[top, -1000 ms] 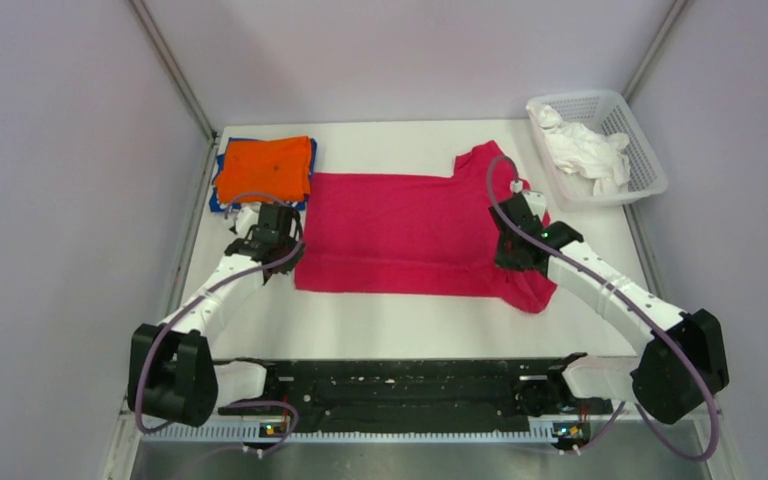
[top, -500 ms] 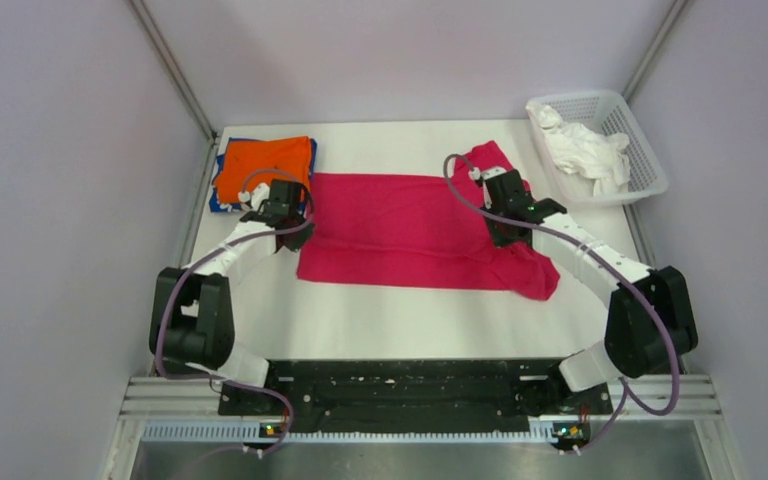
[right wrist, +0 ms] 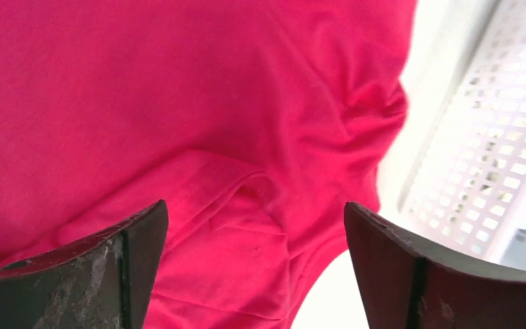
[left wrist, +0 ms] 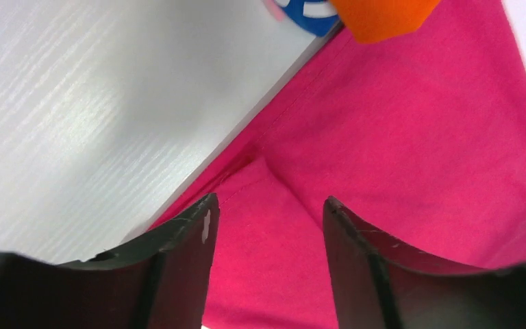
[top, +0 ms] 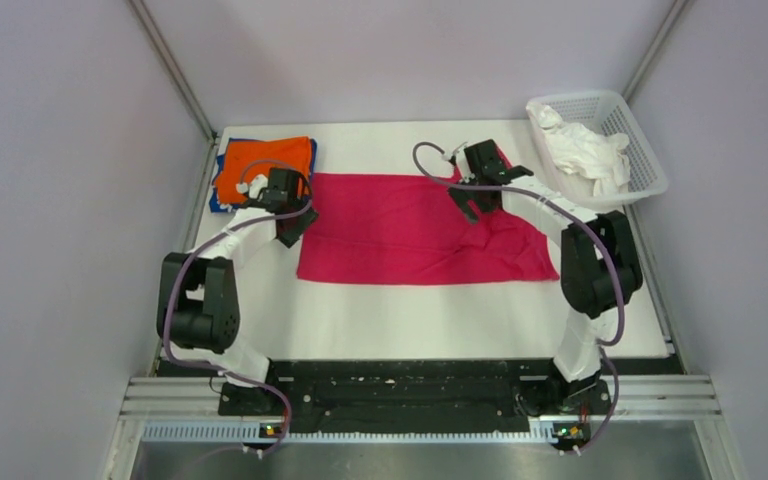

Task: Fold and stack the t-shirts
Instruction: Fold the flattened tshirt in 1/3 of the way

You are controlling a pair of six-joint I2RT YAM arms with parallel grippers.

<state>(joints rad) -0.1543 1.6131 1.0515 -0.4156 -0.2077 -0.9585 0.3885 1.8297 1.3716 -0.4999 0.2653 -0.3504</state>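
Note:
A magenta-red t-shirt [top: 400,235] lies folded into a long band across the middle of the table. My left gripper [top: 293,224] hovers open over its left end, with nothing between the fingers. The left wrist view shows that end's hem [left wrist: 397,137] below the left gripper [left wrist: 267,205]. Over the shirt's right part, where the cloth is bunched, my right gripper [top: 470,198] is wide open and holds nothing. In the right wrist view the wrinkled sleeve area [right wrist: 246,226] lies under the right gripper [right wrist: 253,209]. A folded orange t-shirt [top: 265,163] rests on a blue one [top: 218,205] at the far left.
A white mesh basket [top: 608,97] with white cloth in it stands at the far right corner, close to the shirt's right end; its wall [right wrist: 493,103] shows in the right wrist view. Bare white table [top: 410,320] stretches in front of the shirt. Walls enclose both sides.
Both grippers carried the shirt's near edge away toward the far edge, doubling it over, then opened and let go. The right sleeve that stuck out near the front now lies folded in.

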